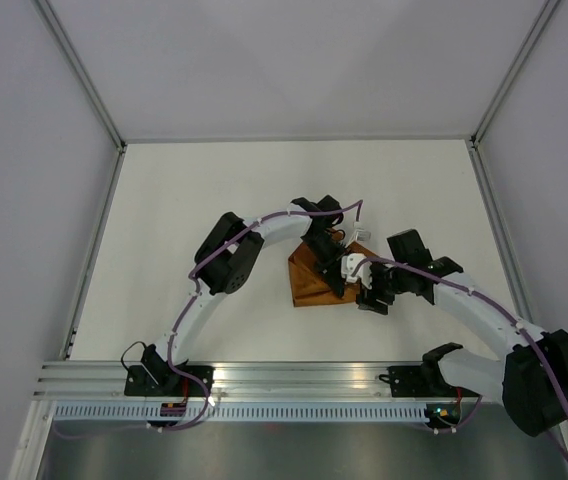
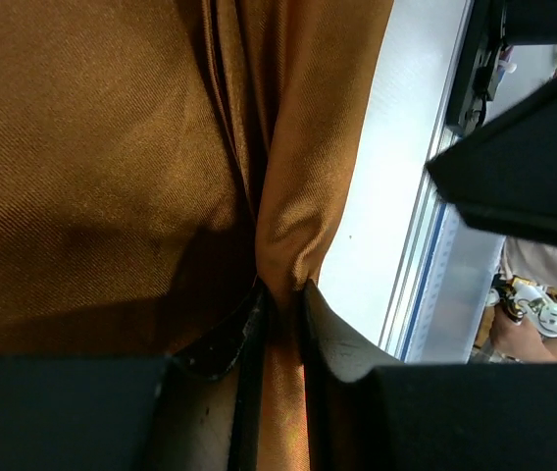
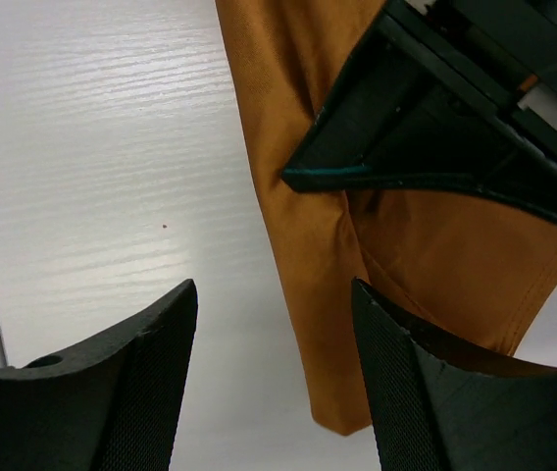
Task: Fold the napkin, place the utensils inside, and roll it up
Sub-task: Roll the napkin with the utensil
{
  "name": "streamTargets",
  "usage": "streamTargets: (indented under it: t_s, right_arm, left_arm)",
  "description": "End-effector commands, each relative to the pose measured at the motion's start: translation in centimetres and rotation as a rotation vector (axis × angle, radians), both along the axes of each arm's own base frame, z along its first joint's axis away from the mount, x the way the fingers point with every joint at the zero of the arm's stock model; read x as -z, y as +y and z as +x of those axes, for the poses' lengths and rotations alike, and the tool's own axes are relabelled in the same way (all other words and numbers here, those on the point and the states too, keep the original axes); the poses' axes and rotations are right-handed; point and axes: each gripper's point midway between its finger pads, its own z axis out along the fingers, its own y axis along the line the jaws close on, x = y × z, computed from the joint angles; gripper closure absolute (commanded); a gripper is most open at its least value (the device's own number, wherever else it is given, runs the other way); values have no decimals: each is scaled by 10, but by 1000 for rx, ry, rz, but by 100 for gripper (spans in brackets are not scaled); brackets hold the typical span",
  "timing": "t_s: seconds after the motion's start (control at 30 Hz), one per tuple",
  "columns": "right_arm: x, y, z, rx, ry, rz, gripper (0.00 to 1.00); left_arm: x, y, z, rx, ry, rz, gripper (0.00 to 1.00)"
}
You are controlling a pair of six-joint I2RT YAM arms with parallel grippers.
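Note:
The rust-brown napkin [image 1: 314, 282] lies bunched in a rough triangle at mid-table. My left gripper [image 1: 341, 272] reaches down onto its right side. In the left wrist view that gripper [image 2: 283, 290] is shut on a pinched fold of the napkin [image 2: 112, 147], and cloth runs down between the fingers. My right gripper [image 1: 368, 298] hovers just right of the cloth. In the right wrist view it [image 3: 274, 304] stands open over the white table, with a hanging corner of the napkin [image 3: 298, 226] beside its right finger [image 3: 406, 383]. The utensils are out of view.
White walls enclose the white table [image 1: 194, 220]. An aluminium rail [image 1: 294, 378] runs along the near edge between the arm bases. The black body of the left gripper [image 3: 435, 128] crowds close over the right gripper's view.

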Motion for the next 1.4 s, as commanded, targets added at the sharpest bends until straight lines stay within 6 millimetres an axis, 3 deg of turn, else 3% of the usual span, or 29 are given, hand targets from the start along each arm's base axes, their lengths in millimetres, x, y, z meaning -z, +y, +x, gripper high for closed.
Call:
streamTargets:
  t_s: [0.0,0.27,0.57,0.7,0.83,0.9,0.97,1.1,1.37]
  right_arm:
    - [0,13,27,4,-173,-23,30]
    - [31,28,22,-35,-286,-124,30]
    - [41,36,31,-27,-350,-156,31]
    - [46,38,26,-51,-315,-165,32]
    - [56,37,17,-87,-251,-189,47]
    - [61,35,12,-100,-216,-205,53]
    - [63,37,9,-112,-192,-203,66]
    - [72,34,-3,-138,-113,-226,75]
    - [77,31,-13,-191,46,-214,80]
  left_arm:
    - [56,23,-4,-5,-10,202,98]
    - [51,19,-2,-14,3,196,98]
    - [49,21,-7,-2,25,189,98]
    - [48,20,-7,4,25,181,96]
    - [43,18,-7,4,33,163,88]
    - [36,15,-4,-3,30,143,81]
    - [28,11,2,-17,22,122,73]
    - [0,1,23,-83,-9,53,65]
    - [-72,-6,66,-243,-42,-109,61]
